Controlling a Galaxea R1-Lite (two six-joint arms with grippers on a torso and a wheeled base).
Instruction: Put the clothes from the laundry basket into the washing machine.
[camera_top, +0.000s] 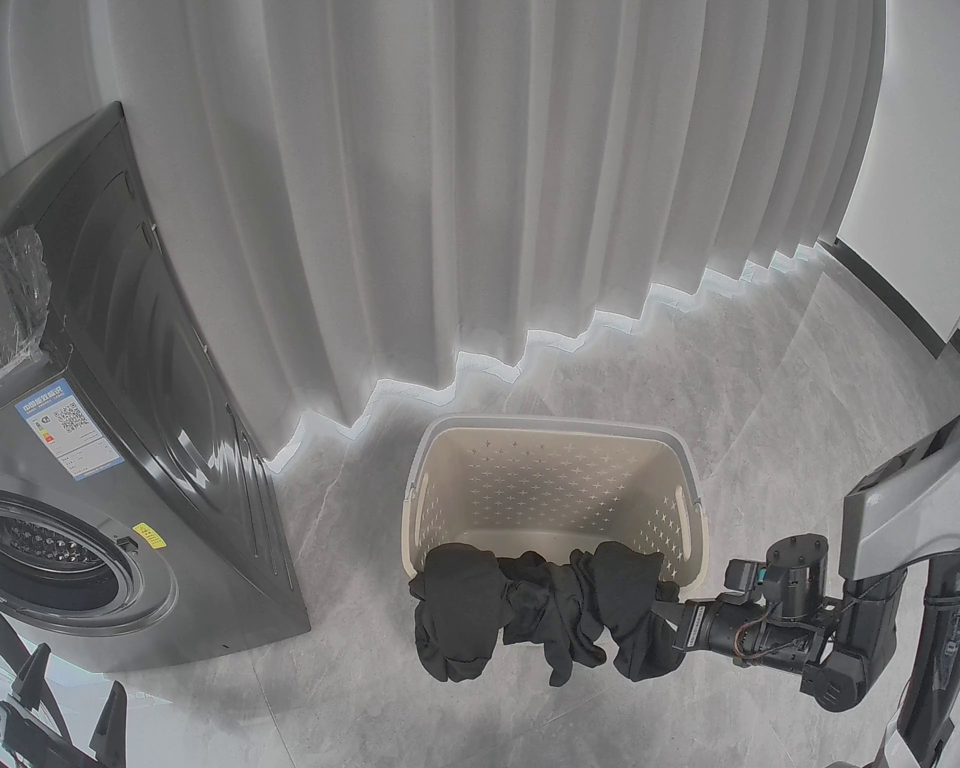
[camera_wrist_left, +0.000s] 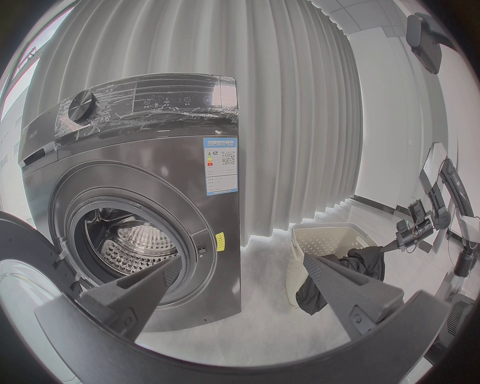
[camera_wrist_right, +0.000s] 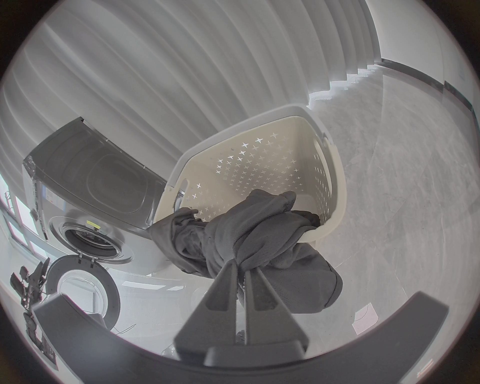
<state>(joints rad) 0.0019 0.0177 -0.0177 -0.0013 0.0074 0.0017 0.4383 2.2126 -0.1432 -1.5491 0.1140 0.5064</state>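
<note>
R claw clamped on clothes, bunch hanging over basket rim, not yet clear for carry. L claw open, empty, facing open washer.

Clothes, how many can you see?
1: a dark bundle, hanging at the near rim of the laundry basket, gripped by the right end effector. It could be several garments twisted together.

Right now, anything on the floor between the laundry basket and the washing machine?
Nothing: the head view shows bare floor between the laundry basket and the washing machine. The left wrist view agrees.
</note>
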